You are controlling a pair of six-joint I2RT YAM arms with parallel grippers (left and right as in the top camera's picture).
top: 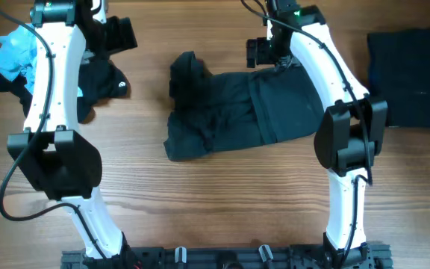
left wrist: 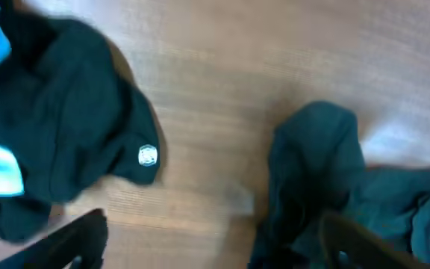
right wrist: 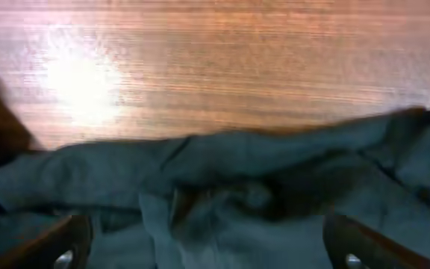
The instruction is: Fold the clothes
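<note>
The clothes lie in three places. A crumpled black shirt [top: 237, 112] is spread across the middle of the table, its left end bunched up [left wrist: 316, 172]. At the far left a light blue garment [top: 15, 51] rests on a heap of black cloth [top: 99, 78] that carries a small white tag [left wrist: 148, 155]. My left gripper [top: 118, 36] hangs open between this heap and the middle shirt, over bare wood [left wrist: 215, 250]. My right gripper [top: 262, 52] stands open at the middle shirt's far edge, with the dark cloth [right wrist: 222, 187] under its spread fingers [right wrist: 211, 250] and nothing held.
A neatly folded black garment [top: 413, 78] lies at the right edge of the table. Both white arms reach from the near rail [top: 222, 258] toward the far side. Bare wooden tabletop [top: 215, 194] runs along the front.
</note>
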